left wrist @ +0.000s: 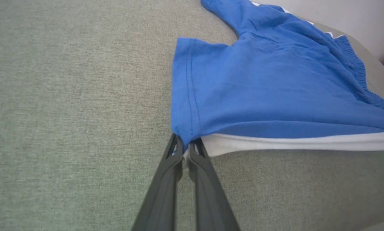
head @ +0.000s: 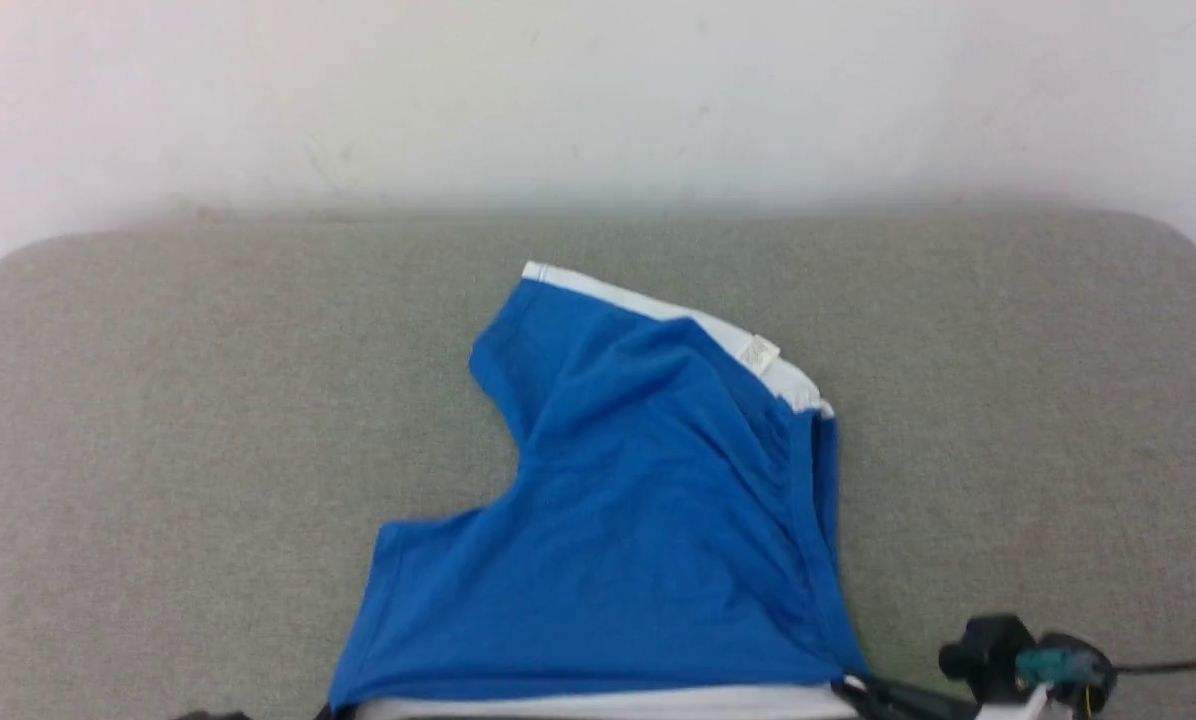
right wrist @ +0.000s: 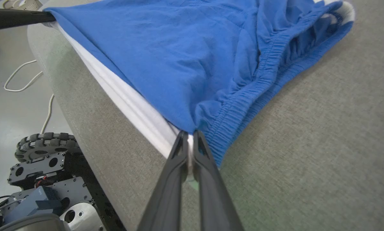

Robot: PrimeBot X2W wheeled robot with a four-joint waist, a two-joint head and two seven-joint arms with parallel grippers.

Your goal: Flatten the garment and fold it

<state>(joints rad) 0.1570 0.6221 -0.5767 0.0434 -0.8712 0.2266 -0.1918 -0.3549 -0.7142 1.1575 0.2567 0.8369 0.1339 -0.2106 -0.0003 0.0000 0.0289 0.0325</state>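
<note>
Grey cloth surface (head: 158,450); creased bright-blue garment (head: 638,520), white near edge.

On my left wrist feed, the left gripper (left wrist: 185,147) rises from bottom centre, fingers pinched on the lower-left corner of the garment (left wrist: 262,89). Its blue cloth spreads toward the upper right, with a white edge underneath, over the grey fabric surface (left wrist: 66,112).

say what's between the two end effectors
The white edge of the bright blue soft-fabric shorts, taut from left end effector to right end effector; right wrist view.
</note>
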